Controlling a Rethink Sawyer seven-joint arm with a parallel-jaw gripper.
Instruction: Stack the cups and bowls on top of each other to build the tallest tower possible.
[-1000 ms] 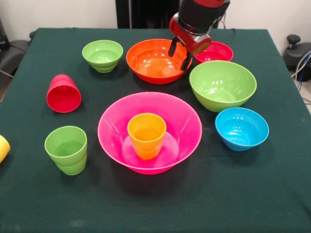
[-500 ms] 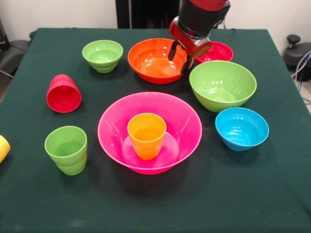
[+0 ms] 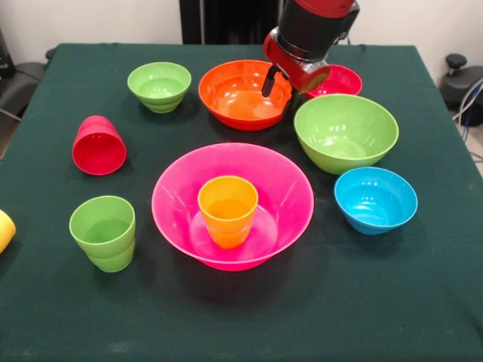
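My gripper [image 3: 280,89] straddles the right rim of the large orange bowl [image 3: 234,98] at the back, one finger [image 3: 268,83] inside it, and is open. The very large pink bowl [image 3: 173,197] stands mid-table with the orange cup [image 3: 227,210] upright in it. The large green bowl [image 3: 346,132] and the small blue bowl [image 3: 375,199] are on the right. The small red bowl [image 3: 339,80] is partly hidden behind the gripper. The small green bowl [image 3: 159,85] is at the back left. The red cup [image 3: 99,145] lies on its side. The green cup [image 3: 103,231] stands upright at the left. The yellow cup [image 3: 4,230] shows at the left edge.
A dark green cloth [image 3: 241,317] covers the table. The robot's pedestal [image 3: 226,21] stands behind the far edge. A black object [image 3: 460,79] sits off the table at the right.
The gripper has come down a little onto the orange bowl's right rim, and that bowl has shifted slightly to the right. Everything else is still.
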